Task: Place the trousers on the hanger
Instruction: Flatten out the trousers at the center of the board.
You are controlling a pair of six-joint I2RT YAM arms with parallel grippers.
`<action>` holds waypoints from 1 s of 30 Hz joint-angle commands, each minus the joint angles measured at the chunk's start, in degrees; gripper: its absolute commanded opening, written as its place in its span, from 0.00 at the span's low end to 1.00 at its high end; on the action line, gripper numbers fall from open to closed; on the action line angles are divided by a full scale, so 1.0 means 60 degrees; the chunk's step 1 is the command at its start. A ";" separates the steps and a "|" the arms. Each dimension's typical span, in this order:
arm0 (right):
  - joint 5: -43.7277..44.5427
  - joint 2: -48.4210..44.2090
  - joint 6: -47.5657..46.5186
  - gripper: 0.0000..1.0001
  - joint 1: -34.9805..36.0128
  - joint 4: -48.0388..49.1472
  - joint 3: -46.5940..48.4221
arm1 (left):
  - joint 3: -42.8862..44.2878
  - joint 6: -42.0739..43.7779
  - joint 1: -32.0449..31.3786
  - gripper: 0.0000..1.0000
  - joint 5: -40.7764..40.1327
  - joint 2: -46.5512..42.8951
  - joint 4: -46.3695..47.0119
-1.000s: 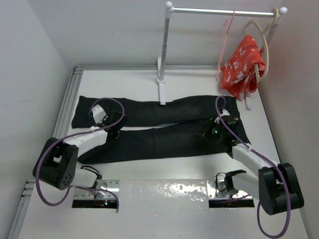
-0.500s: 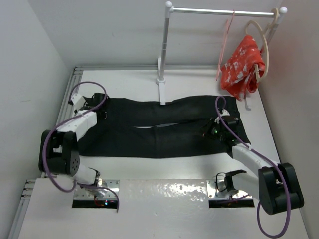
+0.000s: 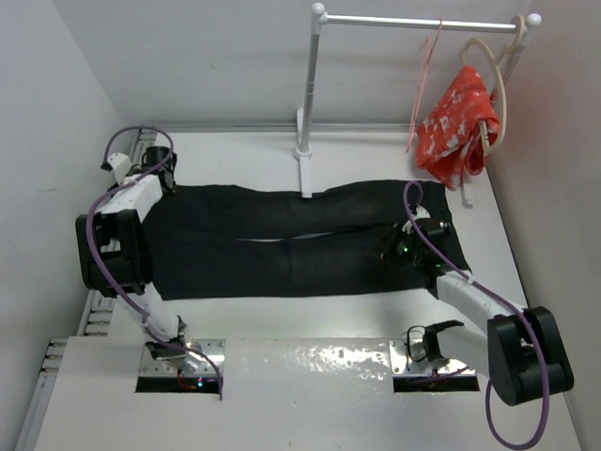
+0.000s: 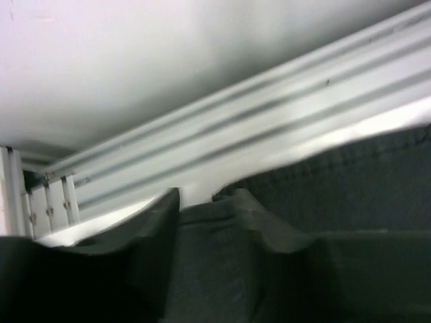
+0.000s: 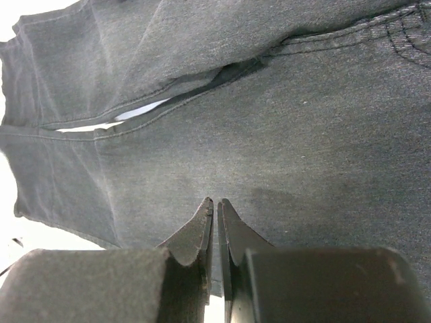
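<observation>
The black trousers (image 3: 310, 240) lie flat on the table, waist to the right and both legs stretched left. My left gripper (image 3: 156, 162) is at the far-left end of the upper leg. In the left wrist view its fingers (image 4: 165, 215) stand apart, and a fold of the dark cloth (image 4: 377, 188) lies between them at the left gripper (image 4: 205, 199). My right gripper (image 3: 402, 246) is shut, its tips (image 5: 215, 202) hovering just above the fabric (image 5: 269, 134) near the crotch seam with nothing pinched. The thin pink hanger (image 3: 427, 80) hangs on the rail at the back right.
A white rack (image 3: 308, 85) stands behind the trousers, its base (image 3: 305, 155) touching the upper leg. A beige hanger (image 3: 495, 89) holding a red patterned cloth (image 3: 460, 122) hangs beside the pink one. An aluminium rail (image 4: 236, 128) borders the table's left edge.
My left arm swept from close to the near leg's end up to the far-left corner, pulling the leg end along, and its jaws parted. The right arm stayed put.
</observation>
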 commanded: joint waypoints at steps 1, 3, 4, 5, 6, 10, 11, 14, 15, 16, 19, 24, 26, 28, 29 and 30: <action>-0.0146 -0.0121 -0.0148 0.06 0.0085 0.0382 0.0372 | 0.0622 0.1207 0.0192 0.39 0.0236 0.0064 0.0110; -0.0146 -0.0107 -0.0148 0.05 0.0100 0.0353 0.0387 | 0.0463 0.1207 0.0308 0.43 0.0803 -0.0300 0.0226; -0.0146 -0.0107 -0.0177 0.06 0.0114 0.0338 0.0387 | 0.0360 0.1120 0.0367 0.42 0.1069 -0.0491 0.0314; -0.0146 -0.0121 -0.0177 0.05 0.0114 0.0338 0.0401 | -0.0062 0.1047 0.0411 0.38 0.1390 -0.0696 0.0358; -0.0146 -0.0136 -0.0177 0.06 0.0129 0.0324 0.0402 | -0.0341 0.0887 0.0498 0.32 0.1974 -0.1177 0.0460; -0.0263 -0.0369 -0.0177 0.05 0.0114 0.0236 0.0431 | -0.1937 0.0358 0.1127 0.19 0.3748 -0.2541 0.0679; -0.0278 -0.0428 -0.0177 0.06 0.0114 0.0250 0.0431 | -0.2666 0.0285 0.1332 0.14 0.4158 -0.2805 0.0710; -0.0278 -0.0473 -0.0192 0.06 0.0129 0.0235 0.0431 | -0.3840 0.0065 0.2574 0.00 0.5637 -0.4034 0.0667; -0.0307 -0.0415 -0.0177 0.06 0.0129 0.0265 0.0431 | -0.4063 0.0123 0.2782 0.00 0.5787 -0.4256 0.0666; -0.0366 -0.0342 -0.0148 0.05 0.0129 0.0309 0.0431 | -0.4210 0.0167 0.2958 0.00 0.5846 -0.4461 0.0536; -0.0541 -0.0209 -0.0046 0.05 0.0129 0.0411 0.0431 | -0.4489 0.0269 0.3763 0.00 0.6050 -0.5004 0.0067; -0.0322 -0.0428 -0.0177 0.06 0.0129 0.0236 0.0431 | -0.5397 0.0841 0.5128 0.30 0.8190 -0.4654 0.0416; -0.0322 -0.0429 -0.0177 0.06 0.0129 0.0236 0.0431 | -0.5501 0.0710 0.5143 0.34 0.7943 -0.4740 0.0301; -0.0322 -0.0385 -0.0192 0.06 0.0129 0.0236 0.0431 | -0.5340 0.0622 0.5259 0.34 0.7752 -0.4901 0.0081; -0.0322 -0.0341 -0.0192 0.06 0.0129 0.0265 0.0445 | -0.5339 0.0679 0.5579 0.36 0.7693 -0.5120 0.0037; -0.0337 -0.0283 -0.0177 0.05 0.0144 0.0265 0.0446 | -0.5325 0.0724 0.5771 0.36 0.7692 -0.5195 -0.0080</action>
